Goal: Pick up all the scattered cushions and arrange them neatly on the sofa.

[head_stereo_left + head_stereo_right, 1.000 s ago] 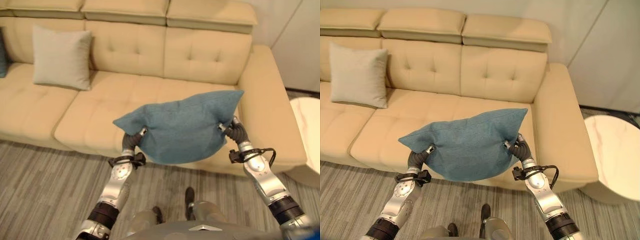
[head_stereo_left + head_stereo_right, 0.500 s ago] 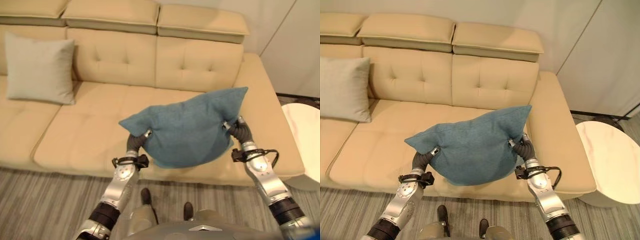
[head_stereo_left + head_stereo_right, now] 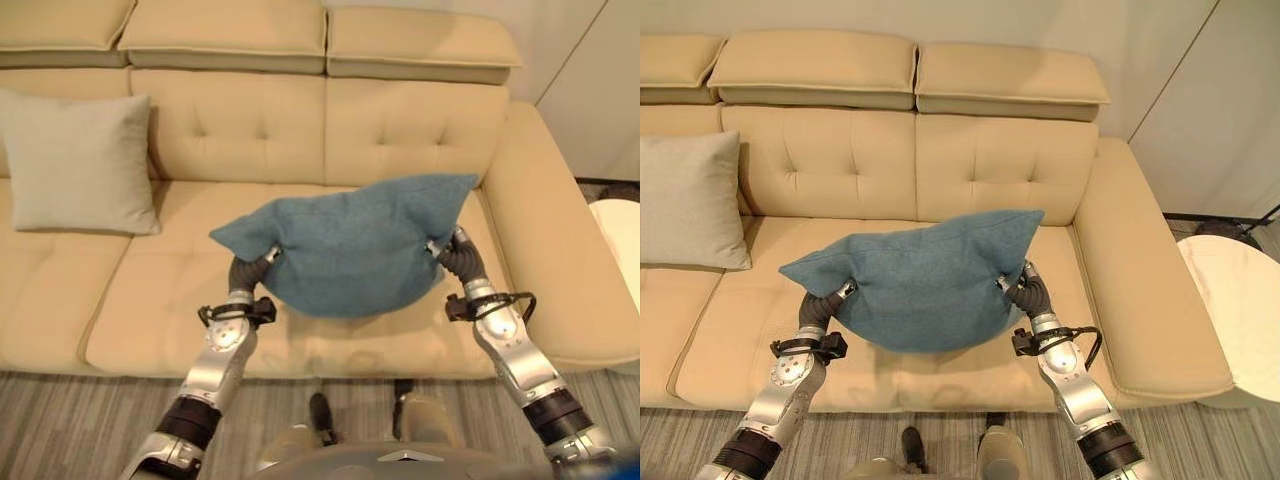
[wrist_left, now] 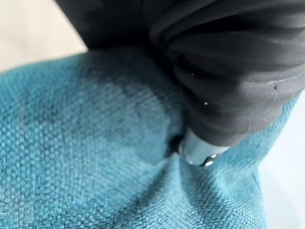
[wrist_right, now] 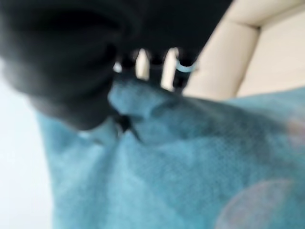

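Left hand [image 3: 250, 272] and right hand [image 3: 450, 255]: fingers buried in teal cushion [image 3: 350, 245]. Beige cushion [image 3: 685, 200] cut by left frame edge. White table [image 3: 1240, 300] cut at right edge.

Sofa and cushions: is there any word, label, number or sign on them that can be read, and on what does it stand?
None: no readable text on the teal cushion, the grey cushion or the beige sofa.

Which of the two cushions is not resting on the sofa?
The teal cushion: the left hand and right hand hold it above the seat. The beige cushion leans upright against the sofa backrest.
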